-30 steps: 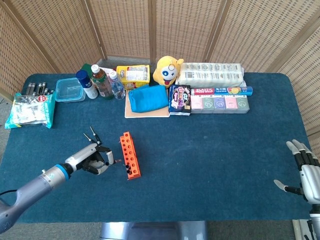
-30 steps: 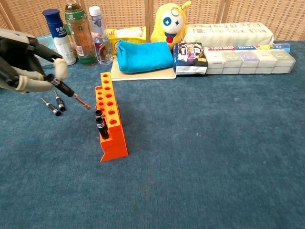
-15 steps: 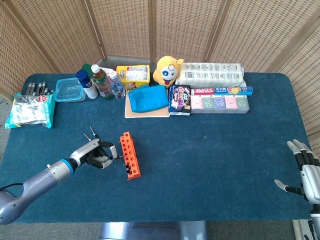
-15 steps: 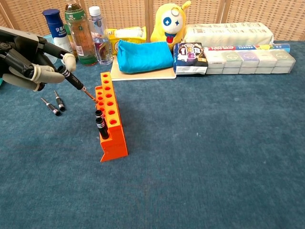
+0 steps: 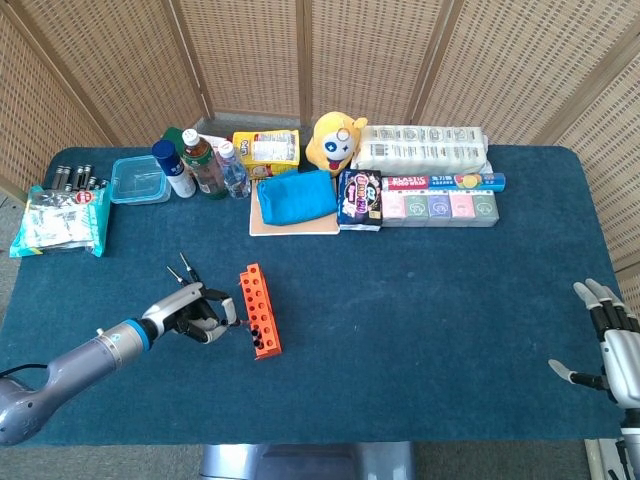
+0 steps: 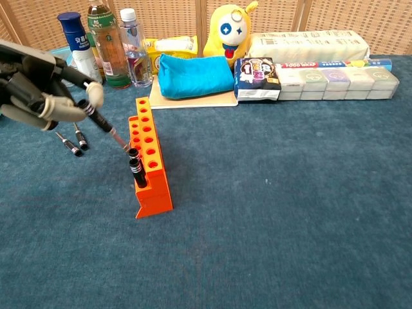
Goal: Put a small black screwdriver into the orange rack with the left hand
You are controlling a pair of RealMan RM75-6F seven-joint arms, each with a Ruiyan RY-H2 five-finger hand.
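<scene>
Left hand (image 6: 45, 96) pinches the screwdriver (image 6: 96, 119), tip beside the rack (image 6: 149, 164); we should upright it over a free hole.

Setting: staged robot test/demo station, prob. lab, not a lived-in room. We base this on:
- Table (image 5: 420, 330) w/ dark blue carpet-like cover, fenced behind by woven wicker folding screens (image 5: 300, 60).
- Misc. household goods lined up in a row along far edge: bottles (image 6: 106, 45), clear plastic tub (image 5: 139, 180), yellow plush toy (image 5: 335, 143), blue pouch (image 5: 297, 197) on a flat board, snack packs (image 5: 359, 199), plastic wrap box (image 5: 455, 182), wipes pack (image 5: 60, 220), batteries (image 5: 75, 177).
- Orange rack (image 6: 148, 154) + small screwdrivers (image 6: 74, 140) set out mid-table.
We see no furniture beyond the table.
</scene>
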